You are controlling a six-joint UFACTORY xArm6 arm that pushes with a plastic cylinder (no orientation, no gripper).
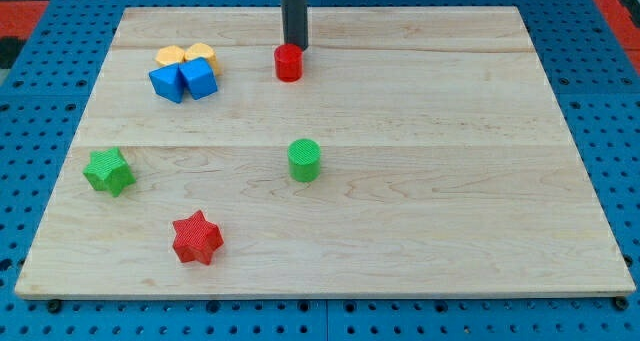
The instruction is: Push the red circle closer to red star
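Note:
The red circle [288, 63] stands near the view's top, a little left of centre. My tip [295, 48] is right behind it, at its top edge, touching or nearly touching. The red star [197, 238] lies far off toward the view's bottom left. The rod rises straight up out of the view's top.
A green circle [305, 160] stands between the red circle and the board's middle. A green star [108, 171] lies at the left. Two blue blocks [183, 80] and two yellow blocks [186, 55] cluster at the top left. The wooden board [450, 181] ends in blue pegboard.

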